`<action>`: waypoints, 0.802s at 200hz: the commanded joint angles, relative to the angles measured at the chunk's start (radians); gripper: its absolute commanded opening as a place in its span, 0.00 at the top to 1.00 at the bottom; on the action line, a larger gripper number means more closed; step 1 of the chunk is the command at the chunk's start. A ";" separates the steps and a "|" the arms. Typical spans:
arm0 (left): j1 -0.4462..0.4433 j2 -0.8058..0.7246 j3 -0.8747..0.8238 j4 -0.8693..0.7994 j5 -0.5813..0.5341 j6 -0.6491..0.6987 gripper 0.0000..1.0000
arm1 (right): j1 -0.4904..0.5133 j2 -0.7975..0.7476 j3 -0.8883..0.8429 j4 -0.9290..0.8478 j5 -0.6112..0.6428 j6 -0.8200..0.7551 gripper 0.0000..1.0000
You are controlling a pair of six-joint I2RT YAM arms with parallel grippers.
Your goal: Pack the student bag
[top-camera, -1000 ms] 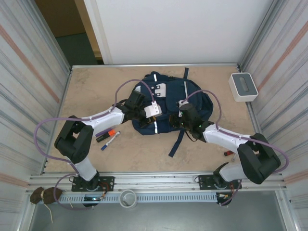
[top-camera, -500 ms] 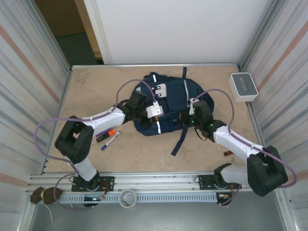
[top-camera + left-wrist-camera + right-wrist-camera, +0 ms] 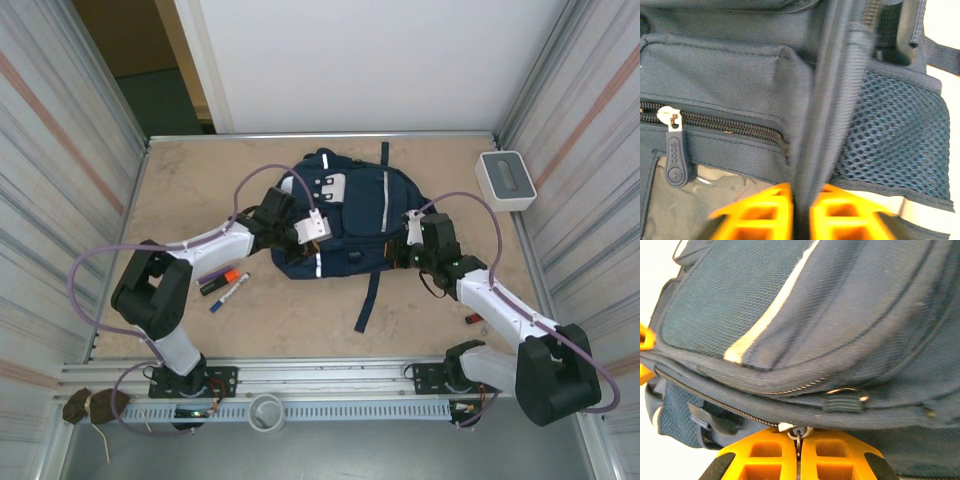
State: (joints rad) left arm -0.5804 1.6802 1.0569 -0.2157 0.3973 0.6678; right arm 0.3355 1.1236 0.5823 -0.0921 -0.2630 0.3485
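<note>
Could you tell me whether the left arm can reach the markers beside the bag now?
Likely not yet: the left gripper is shut on a fold of the student bag. The markers lie uncovered close by, so after releasing, probably yes.

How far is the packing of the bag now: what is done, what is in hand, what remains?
Done: nothing visibly packed. In hand: the left gripper pinches a fold of the bag, and the right gripper is shut on a zip pull. Left: the markers and a small red item lie on the table, outside the bag.
</note>
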 commanded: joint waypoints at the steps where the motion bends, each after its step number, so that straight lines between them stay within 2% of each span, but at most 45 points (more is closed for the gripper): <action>1: -0.032 -0.077 -0.006 -0.018 -0.036 0.009 0.63 | 0.025 -0.040 0.001 0.030 -0.077 -0.001 1.00; 18: -0.080 -0.112 -0.006 -0.002 -0.073 0.016 0.51 | 0.050 -0.051 0.007 0.035 -0.079 0.015 1.00; 41: -0.143 -0.131 0.002 0.038 -0.134 0.032 0.43 | 0.081 -0.058 0.023 0.036 -0.080 0.029 1.00; 82: -0.227 -0.045 0.073 0.098 -0.273 0.084 0.41 | 0.129 -0.067 0.060 0.040 -0.099 0.052 1.00; 104: -0.246 0.008 0.106 0.114 -0.297 0.104 0.41 | 0.144 -0.063 0.063 0.059 -0.119 0.068 1.00; 125: -0.244 0.030 0.105 0.150 -0.296 0.105 0.49 | 0.155 -0.056 0.065 0.060 -0.129 0.072 1.00; 160: -0.218 0.041 0.096 0.161 -0.259 0.110 0.82 | 0.155 -0.057 0.063 0.012 -0.113 0.056 1.00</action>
State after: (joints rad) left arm -0.8162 1.7042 1.1259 -0.1226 0.1173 0.7570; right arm 0.4694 1.0943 0.5945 -0.0994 -0.3138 0.4107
